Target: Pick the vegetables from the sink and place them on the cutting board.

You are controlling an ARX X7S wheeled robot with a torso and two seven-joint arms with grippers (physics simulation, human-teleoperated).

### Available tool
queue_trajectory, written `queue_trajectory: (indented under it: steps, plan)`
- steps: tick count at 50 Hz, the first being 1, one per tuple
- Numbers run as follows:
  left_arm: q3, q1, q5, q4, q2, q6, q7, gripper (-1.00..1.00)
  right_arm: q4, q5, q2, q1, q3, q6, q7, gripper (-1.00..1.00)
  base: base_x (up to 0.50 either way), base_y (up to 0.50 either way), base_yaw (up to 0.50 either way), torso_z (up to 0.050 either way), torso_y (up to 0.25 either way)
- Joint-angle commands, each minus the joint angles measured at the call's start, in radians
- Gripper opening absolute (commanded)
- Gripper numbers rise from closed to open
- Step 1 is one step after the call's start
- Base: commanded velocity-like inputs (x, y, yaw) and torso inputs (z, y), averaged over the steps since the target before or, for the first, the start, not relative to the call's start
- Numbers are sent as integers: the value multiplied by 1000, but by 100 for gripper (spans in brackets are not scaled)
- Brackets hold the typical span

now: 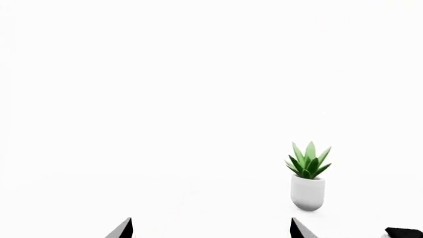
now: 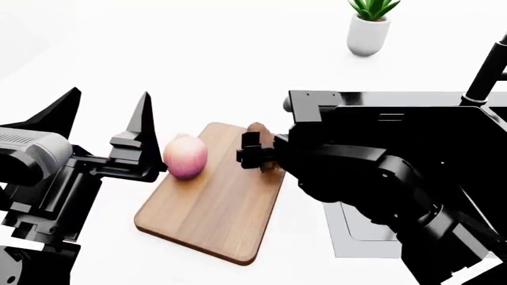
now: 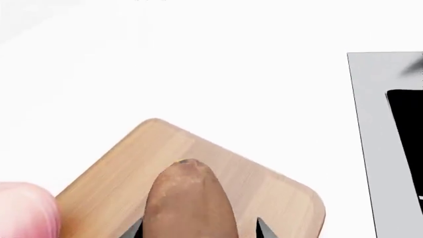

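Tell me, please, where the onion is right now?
In the head view the onion sits on the board's left edge, beside the left claw, with the sweet potato across the board.

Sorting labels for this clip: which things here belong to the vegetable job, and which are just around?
Job: onion, sweet potato, cutting board, sink, right gripper.
Around: potted plant, faucet.
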Motion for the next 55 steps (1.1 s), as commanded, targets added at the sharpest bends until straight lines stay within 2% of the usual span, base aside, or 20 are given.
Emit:
queue_trajectory:
  steps: [1, 11, 17, 24, 31, 46, 51, 55]
  plan:
    - [8, 0, 2, -1, -3, 5, 2, 100, -36, -36, 8, 11, -17, -2, 5, 100, 0, 0, 0, 0, 0]
    - [11, 2, 3, -4, -7, 11, 5, 100, -85, -29, 24, 15, -6, -6, 20, 100, 0, 0, 0, 0, 0]
    - [16, 2, 6, -5, -8, 13, 4, 100, -186, 11, 74, 28, 37, -6, 69, 100, 0, 0, 0, 0, 0]
    - [14, 3, 2, 0, -11, 13, -2, 100, -460, 97, 187, 48, 134, -16, 207, 100, 0, 0, 0, 0, 0]
    - [17, 7, 1, 14, -14, 14, -6, 100, -767, 39, 309, 30, 167, -22, 362, 100, 0, 0, 0, 0, 0]
    - [-10, 11, -37, 90, -17, 17, -58, 100, -1103, -243, 502, -327, 234, -255, 361, 100, 0, 0, 0, 0, 0]
    - [4, 13, 4, 108, -5, 36, -65, 100, -1162, -345, 579, -493, 266, -382, 329, 100, 0, 0, 0, 0, 0]
    - [17, 13, 47, 125, 15, 53, -87, 100, -1193, -372, 630, -562, 291, -445, 324, 100, 0, 0, 0, 0, 0]
